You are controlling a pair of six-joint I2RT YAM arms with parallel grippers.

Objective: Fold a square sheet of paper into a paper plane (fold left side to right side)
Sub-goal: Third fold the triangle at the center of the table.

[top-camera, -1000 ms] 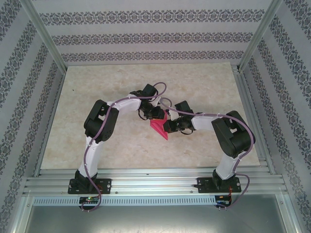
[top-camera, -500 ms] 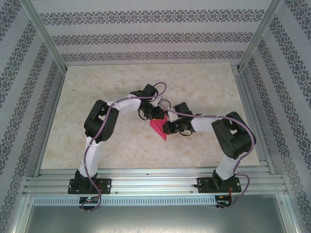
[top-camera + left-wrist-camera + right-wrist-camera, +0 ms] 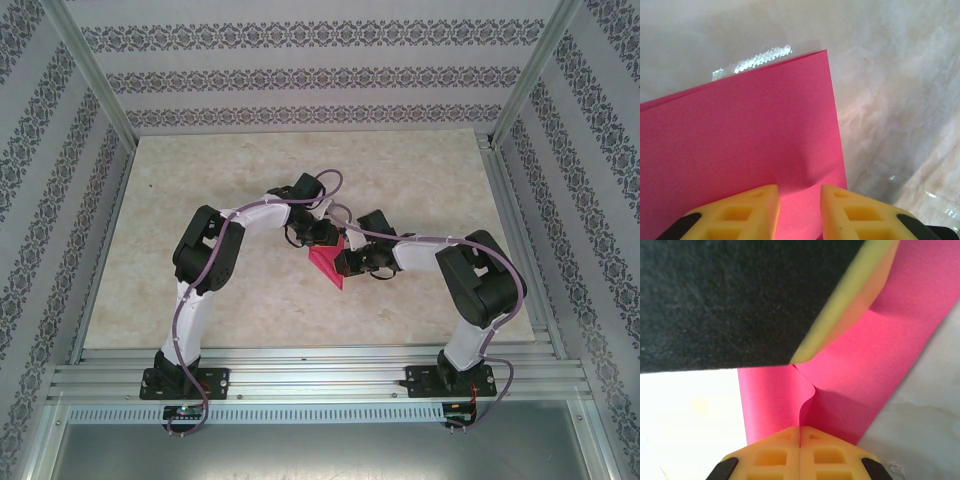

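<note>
The sheet of paper [image 3: 326,266] lay mid-table between the two arms, a pink wedge pointing towards the near side of the marbled table [image 3: 200,200]; both grippers met over it. The right gripper [image 3: 800,434] had its jaws closed flat together, with a curled edge of the sheet running into the seam, so we judged it to be holding the paper. The left gripper [image 3: 800,196] kept a narrow gap between its yellow tips; pink showed through that gap, with a small dimple just beyond, and we read this as pressing on the sheet rather than gripping it.

We judged the risks as follows: if the right gripper pulled while the left pinned, the thin paper could tear or be dragged askew, so the edges would not meet; the soft bulge by the right tips could set as a stray crease; a loose pinch could let the flap spring back.

The overhead view gave the layout but hid the jaws under the wrists; the right wrist view showed the buckle, and what we took for the left gripper's finger [image 3: 850,295] close above the paper; the left wrist view showed a straight far edge, a clean corner and a glinting strip [image 3: 754,59] on the table just beyond.
</note>
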